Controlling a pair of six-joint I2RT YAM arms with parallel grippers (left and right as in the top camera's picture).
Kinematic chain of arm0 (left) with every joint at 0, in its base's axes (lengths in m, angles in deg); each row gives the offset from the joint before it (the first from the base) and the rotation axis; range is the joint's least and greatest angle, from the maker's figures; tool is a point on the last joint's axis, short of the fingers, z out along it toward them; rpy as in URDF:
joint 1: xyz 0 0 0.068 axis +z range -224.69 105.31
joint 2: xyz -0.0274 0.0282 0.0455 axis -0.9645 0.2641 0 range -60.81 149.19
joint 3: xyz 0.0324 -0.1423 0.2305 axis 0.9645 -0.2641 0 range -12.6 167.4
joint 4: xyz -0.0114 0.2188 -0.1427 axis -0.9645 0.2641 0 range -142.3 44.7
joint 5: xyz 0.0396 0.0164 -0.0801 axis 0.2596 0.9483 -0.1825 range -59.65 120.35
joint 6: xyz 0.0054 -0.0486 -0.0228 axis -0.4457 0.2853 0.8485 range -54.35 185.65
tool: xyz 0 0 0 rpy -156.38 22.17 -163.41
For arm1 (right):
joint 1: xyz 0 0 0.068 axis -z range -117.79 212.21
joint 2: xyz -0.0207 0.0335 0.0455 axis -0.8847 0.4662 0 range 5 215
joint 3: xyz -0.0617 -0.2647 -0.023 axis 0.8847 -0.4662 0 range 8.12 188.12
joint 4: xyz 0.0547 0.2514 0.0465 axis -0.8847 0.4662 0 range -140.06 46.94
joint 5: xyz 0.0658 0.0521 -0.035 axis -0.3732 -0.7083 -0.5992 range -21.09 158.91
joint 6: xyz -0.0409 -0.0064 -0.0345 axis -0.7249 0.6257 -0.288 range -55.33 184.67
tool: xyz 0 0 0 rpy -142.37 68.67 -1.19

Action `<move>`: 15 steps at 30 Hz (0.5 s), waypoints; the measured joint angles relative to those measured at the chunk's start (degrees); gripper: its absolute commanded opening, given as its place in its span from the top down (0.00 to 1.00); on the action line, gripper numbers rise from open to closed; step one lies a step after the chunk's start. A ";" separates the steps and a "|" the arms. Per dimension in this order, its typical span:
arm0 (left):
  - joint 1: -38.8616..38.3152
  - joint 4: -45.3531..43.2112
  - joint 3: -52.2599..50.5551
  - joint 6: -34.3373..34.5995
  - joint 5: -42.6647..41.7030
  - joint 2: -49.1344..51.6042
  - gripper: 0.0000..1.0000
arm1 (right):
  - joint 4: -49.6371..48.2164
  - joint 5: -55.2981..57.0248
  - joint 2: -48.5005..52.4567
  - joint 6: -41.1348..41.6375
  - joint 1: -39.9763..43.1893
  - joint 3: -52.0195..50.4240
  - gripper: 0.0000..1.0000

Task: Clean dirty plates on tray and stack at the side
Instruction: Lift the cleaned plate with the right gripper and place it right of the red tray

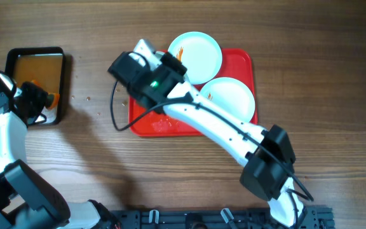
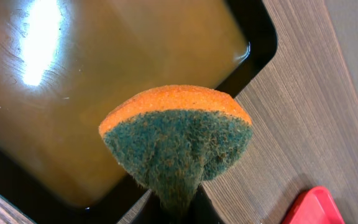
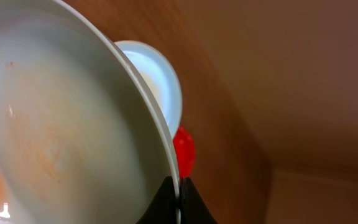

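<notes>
Wooden table is bearing a red plastic tray. Left gripper is pinching an orange-green sponge over a black tray; right gripper is clamping a stained white plate.

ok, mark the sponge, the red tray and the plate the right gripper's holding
sponge (image 2: 179, 143): left wrist view, green scrub face.
red tray (image 1: 242, 62): overhead view, bare corner of its floor.
held plate (image 3: 61, 124): right wrist view, smeared inner face.
</notes>
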State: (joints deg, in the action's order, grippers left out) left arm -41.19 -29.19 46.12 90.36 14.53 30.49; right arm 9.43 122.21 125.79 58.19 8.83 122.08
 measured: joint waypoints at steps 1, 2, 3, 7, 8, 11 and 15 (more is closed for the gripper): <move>0.00 0.07 0.00 0.00 -0.02 0.00 0.96 | -0.37 1.51 0.00 -1.25 -0.92 0.00 0.96; 0.00 0.22 0.00 0.00 -0.11 0.00 0.96 | -0.39 2.95 0.00 -2.60 -1.77 0.00 0.96; 0.02 0.24 0.00 0.00 -0.17 0.00 0.96 | -0.50 3.93 0.00 -3.87 -2.36 0.00 0.96; 0.00 0.42 0.00 0.00 -0.20 0.00 0.96 | -1.73 7.41 0.00 -7.15 -3.93 0.00 0.96; 0.00 0.44 0.00 0.00 -0.17 0.00 0.96 | -1.70 7.91 0.00 -7.39 -4.15 0.00 0.96; 0.00 0.48 0.00 0.00 -0.17 0.00 0.96 | -1.70 7.37 0.00 -7.80 -4.22 0.00 0.96; 0.00 1.79 0.00 0.00 -0.22 0.00 0.96 | -1.46 1.62 0.00 -3.58 -3.13 0.00 0.96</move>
State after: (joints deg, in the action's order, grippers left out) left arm -41.19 -27.40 46.12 90.36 14.32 30.49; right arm 7.96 123.83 125.79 54.60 5.70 122.08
